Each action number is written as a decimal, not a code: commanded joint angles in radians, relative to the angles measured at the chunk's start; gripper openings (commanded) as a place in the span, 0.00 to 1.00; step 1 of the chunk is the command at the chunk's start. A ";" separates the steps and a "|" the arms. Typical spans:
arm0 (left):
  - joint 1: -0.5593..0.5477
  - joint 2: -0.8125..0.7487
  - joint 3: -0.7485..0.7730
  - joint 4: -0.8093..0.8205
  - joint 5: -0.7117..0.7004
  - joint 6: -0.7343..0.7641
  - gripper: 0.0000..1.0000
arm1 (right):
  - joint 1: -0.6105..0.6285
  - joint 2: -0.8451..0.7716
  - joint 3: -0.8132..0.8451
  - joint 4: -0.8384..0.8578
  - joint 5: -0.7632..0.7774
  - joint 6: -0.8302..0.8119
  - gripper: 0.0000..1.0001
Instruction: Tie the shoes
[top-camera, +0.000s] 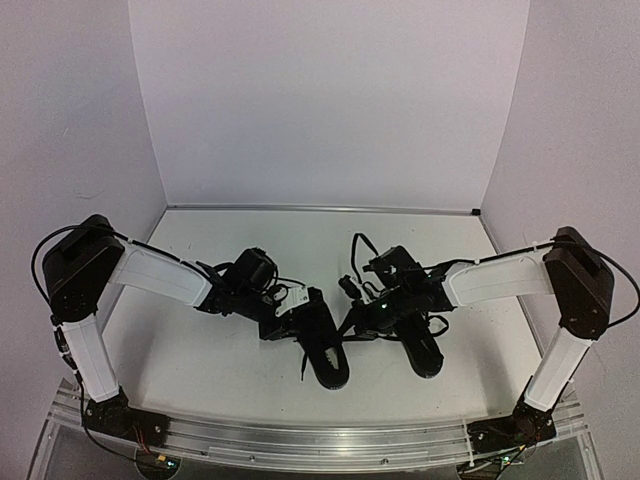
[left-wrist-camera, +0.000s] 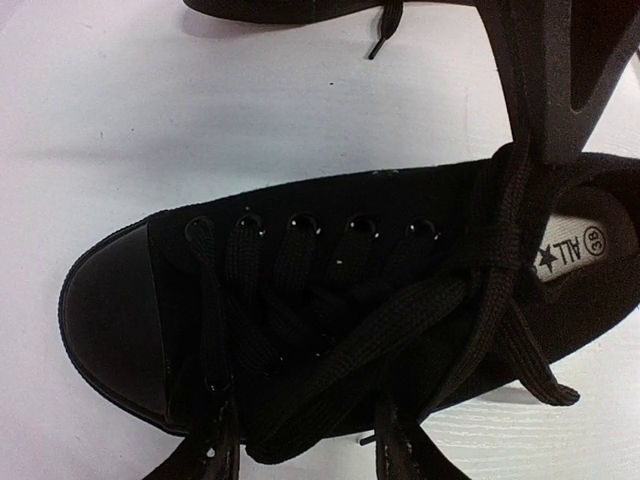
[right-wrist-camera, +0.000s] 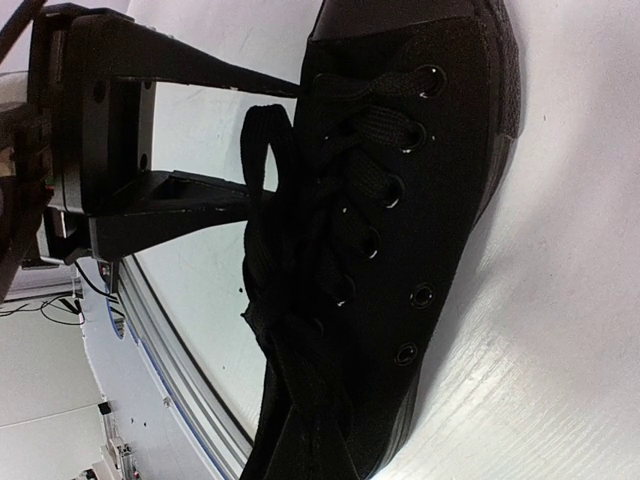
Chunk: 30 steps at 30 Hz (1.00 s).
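The left gripper (left-wrist-camera: 305, 458), jaws half apart astride a lace loop (right-wrist-camera: 262, 150) beside the labelled shoe (left-wrist-camera: 110, 320), we would close squarely on one strand while the right gripper (left-wrist-camera: 540, 115), jaws pinched closed at its opening, should draw the lace gently taut; the second shoe (top-camera: 418, 345) lies just beside.

a white tabletop (top-camera: 200, 340) with a faint grain forms the floor of a plain pale enclosure, with a back wall (top-camera: 330, 100) and two side walls (top-camera: 60, 120) rising from it. a thin metal strip (top-camera: 320, 209) runs along the foot of the back wall, and an aluminium rail (top-camera: 320, 440) edges the near side.
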 joint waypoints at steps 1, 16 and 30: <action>0.002 0.004 0.040 -0.048 0.008 0.039 0.45 | 0.007 -0.026 0.006 -0.007 0.005 -0.011 0.00; 0.005 -0.032 0.032 -0.080 -0.141 0.040 0.00 | -0.007 -0.093 -0.057 -0.034 0.047 -0.006 0.00; 0.032 -0.048 0.018 -0.071 -0.290 0.006 0.00 | -0.014 -0.125 -0.123 -0.055 0.079 -0.012 0.00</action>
